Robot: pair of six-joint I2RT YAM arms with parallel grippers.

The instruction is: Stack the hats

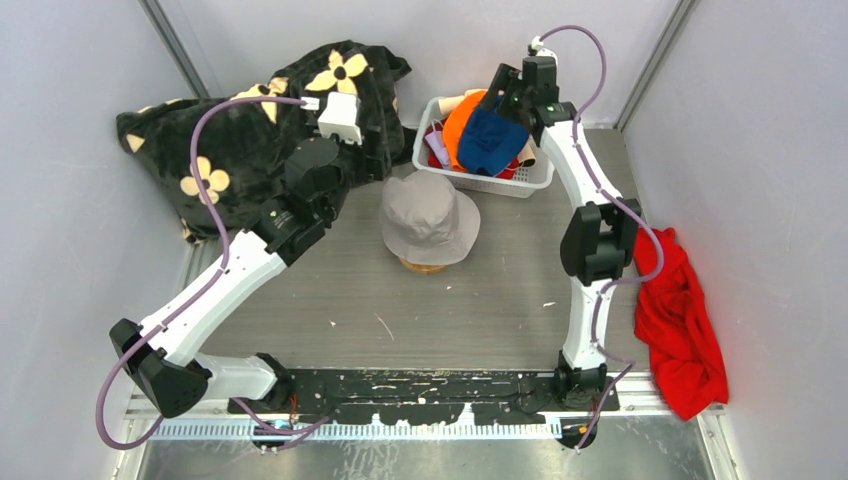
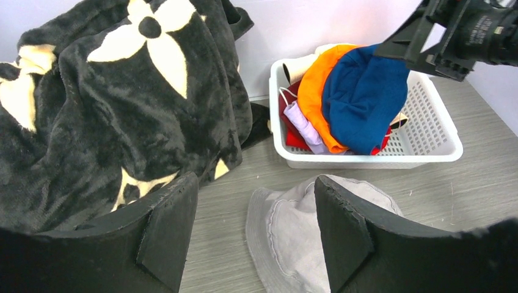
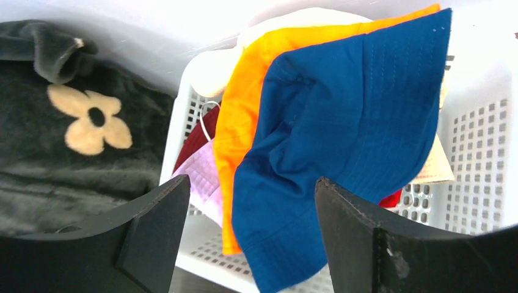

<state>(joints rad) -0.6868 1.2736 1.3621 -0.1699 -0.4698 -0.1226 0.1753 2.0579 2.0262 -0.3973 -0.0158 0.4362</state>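
Note:
A grey hat [image 1: 430, 215] sits on a wooden stand mid-table. It also shows low in the left wrist view, grey hat [image 2: 293, 232]. My left gripper [image 1: 335, 190] hovers just left of it, open and empty [image 2: 253, 189]. The white basket [image 1: 500, 185] at the back holds a blue hat [image 1: 492, 140] on an orange hat [image 1: 460, 120], with a lilac [image 3: 198, 171] face mask and maroon [image 3: 195, 137] and cream [image 3: 214, 70] hats beneath. My right gripper [image 1: 500, 95] hangs open over the basket [image 3: 250, 186]. The blue hat [image 3: 342, 122] lies beyond its fingers, which do not close on it.
A large black blanket with cream flowers [image 1: 240, 140] is heaped at the back left, close to my left arm. A red cloth [image 1: 685, 320] lies at the table's right edge beside the right arm. Grey walls enclose the table.

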